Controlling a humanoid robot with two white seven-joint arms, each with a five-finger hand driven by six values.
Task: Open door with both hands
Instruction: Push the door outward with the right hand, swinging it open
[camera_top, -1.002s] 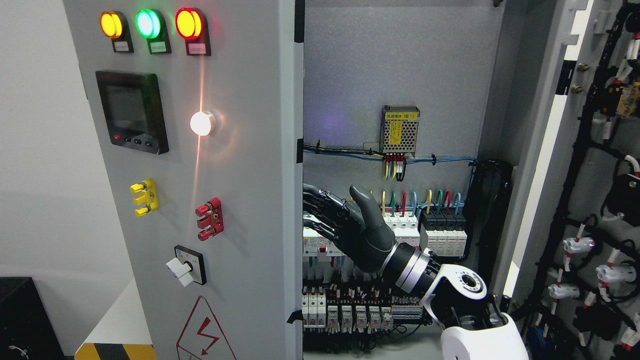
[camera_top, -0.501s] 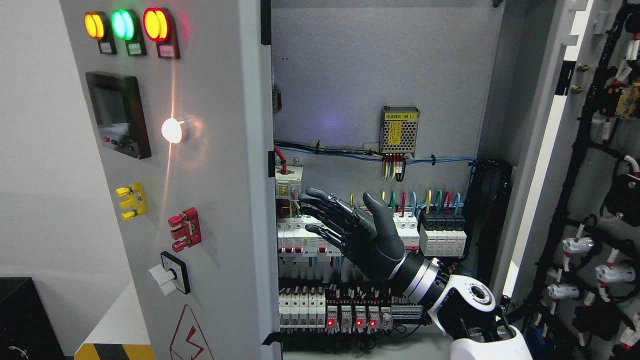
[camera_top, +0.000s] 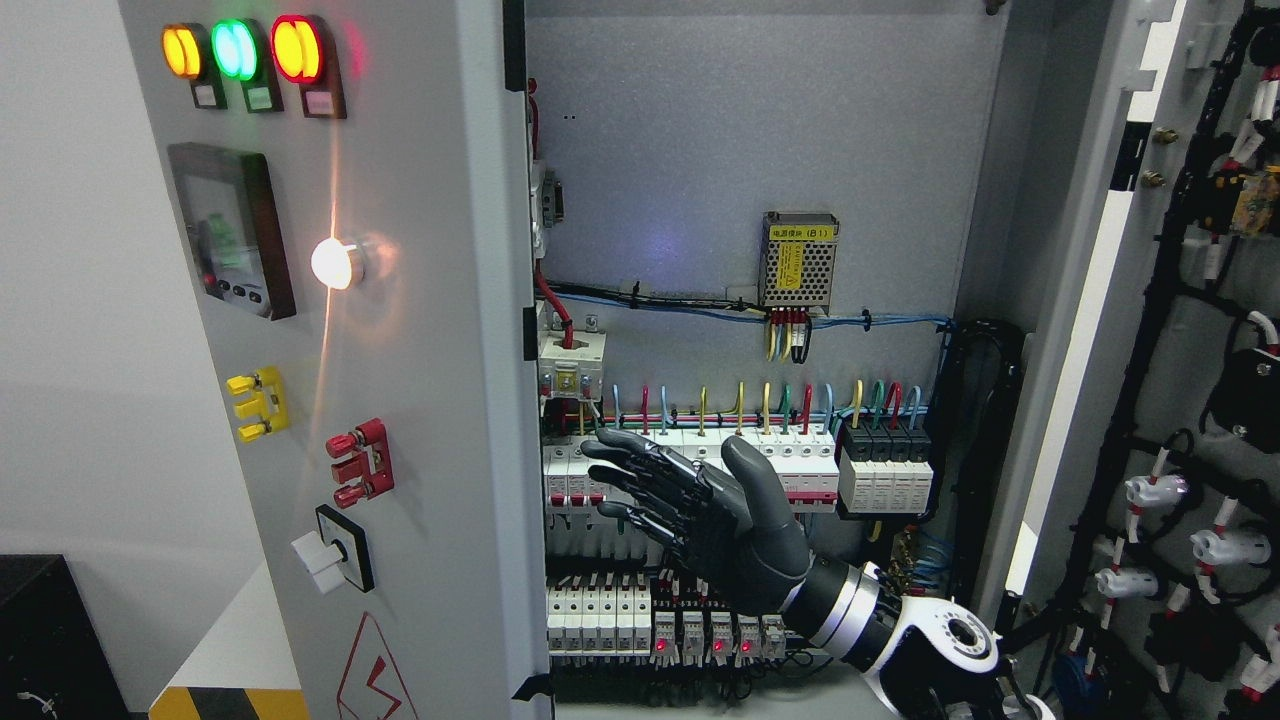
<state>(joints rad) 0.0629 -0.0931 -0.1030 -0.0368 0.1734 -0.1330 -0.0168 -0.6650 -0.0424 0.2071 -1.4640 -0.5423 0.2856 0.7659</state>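
Right hand (camera_top: 715, 520), dark grey, fingers spread flat, grasping nothing; raised before rows of white circuit breakers (camera_top: 690, 470). Grey metal cabinet door (camera_top: 400, 400) with three indicator lamps (camera_top: 240, 50): ajar, just left of fingertips, not touching.

The left door (camera_top: 400, 400) has swung more to the left, so more of the inside shows now, with more switches (camera_top: 600, 470) and wires. The right hand (camera_top: 700, 510) has come away from the door edge, moved lower and pulled back, fingers spread.
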